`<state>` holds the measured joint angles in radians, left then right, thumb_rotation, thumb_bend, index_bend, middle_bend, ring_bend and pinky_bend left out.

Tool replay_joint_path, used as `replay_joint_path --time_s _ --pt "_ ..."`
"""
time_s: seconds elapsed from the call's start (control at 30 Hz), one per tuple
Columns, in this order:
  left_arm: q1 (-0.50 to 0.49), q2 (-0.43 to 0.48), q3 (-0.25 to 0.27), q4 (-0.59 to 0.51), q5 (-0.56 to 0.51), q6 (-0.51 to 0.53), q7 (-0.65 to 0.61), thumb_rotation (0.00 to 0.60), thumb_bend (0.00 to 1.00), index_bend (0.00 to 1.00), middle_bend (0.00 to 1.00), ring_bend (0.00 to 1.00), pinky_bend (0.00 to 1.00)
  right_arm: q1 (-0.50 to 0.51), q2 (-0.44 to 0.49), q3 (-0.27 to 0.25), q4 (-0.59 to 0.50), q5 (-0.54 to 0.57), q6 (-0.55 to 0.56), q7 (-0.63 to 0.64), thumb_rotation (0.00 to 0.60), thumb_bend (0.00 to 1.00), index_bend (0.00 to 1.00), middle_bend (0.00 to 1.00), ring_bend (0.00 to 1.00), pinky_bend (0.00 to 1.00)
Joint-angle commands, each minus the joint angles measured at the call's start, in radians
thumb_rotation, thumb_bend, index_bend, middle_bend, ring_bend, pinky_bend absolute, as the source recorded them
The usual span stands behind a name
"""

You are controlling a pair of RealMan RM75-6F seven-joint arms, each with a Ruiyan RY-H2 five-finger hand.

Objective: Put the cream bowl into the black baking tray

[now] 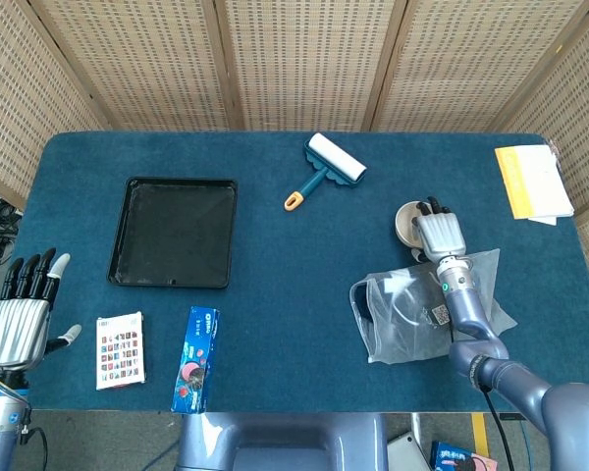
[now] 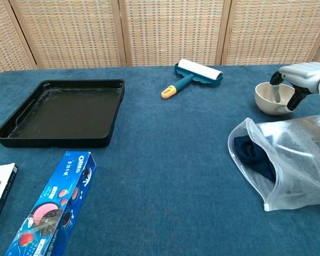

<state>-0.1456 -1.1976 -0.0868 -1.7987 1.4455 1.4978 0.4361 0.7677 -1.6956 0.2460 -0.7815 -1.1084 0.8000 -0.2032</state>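
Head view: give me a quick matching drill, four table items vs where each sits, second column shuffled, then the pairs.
Items:
1. black baking tray
2. cream bowl
3. lint roller
4. cookie box

Places:
A. near edge, just in front of the tray
B. far side, middle of the table
C. left half of the table
D. under the right hand's fingers, beside the plastic bag

Pairs: 1-C, 2-D, 3-B, 4-A

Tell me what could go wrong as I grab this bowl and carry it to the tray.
The right hand has fingers inside the bowl at its rim; a shallow hold there could tip or drop it. The bag lies right beside the bowl, so the arm may snag it. The roller sits near the long path to the tray.
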Motion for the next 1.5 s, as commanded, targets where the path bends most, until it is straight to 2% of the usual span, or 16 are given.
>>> replay_joint_path --time_s 0.03,0.7,1.03,1.2,1.5 --pt "-0.001 -0.001 0.001 0.001 0.000 -0.001 0.001 0.600 0.03 0.00 0.00 0.00 0.00 0.000 -0.007 -0.004 0.015 -0.006 -0.004 0.009 0.600 0.48 0.61 0.27 0.11 0.29" --pt "-0.005 -0.005 0.007 0.002 0.006 -0.005 0.005 0.600 0.03 0.00 0.00 0.00 0.00 -0.008 -0.025 -0.017 0.040 -0.036 0.000 0.035 0.600 0.51 0.67 0.32 0.12 0.29" --pt "-0.004 -0.003 0.008 -0.001 0.008 -0.003 0.001 0.600 0.03 0.00 0.00 0.00 0.00 -0.007 -0.012 -0.011 0.016 -0.052 0.028 0.030 0.600 0.52 0.68 0.33 0.12 0.29" --pt "-0.004 -0.001 0.009 -0.003 0.012 -0.002 -0.004 0.600 0.03 0.00 0.00 0.00 0.00 -0.007 0.010 -0.007 -0.029 -0.060 0.054 0.007 0.600 0.52 0.68 0.33 0.12 0.29" --pt "0.000 0.014 0.005 -0.010 0.010 0.005 -0.036 0.600 0.03 0.00 0.00 0.00 0.00 0.013 0.075 0.013 -0.258 -0.054 0.114 -0.155 0.600 0.52 0.68 0.33 0.12 0.29"
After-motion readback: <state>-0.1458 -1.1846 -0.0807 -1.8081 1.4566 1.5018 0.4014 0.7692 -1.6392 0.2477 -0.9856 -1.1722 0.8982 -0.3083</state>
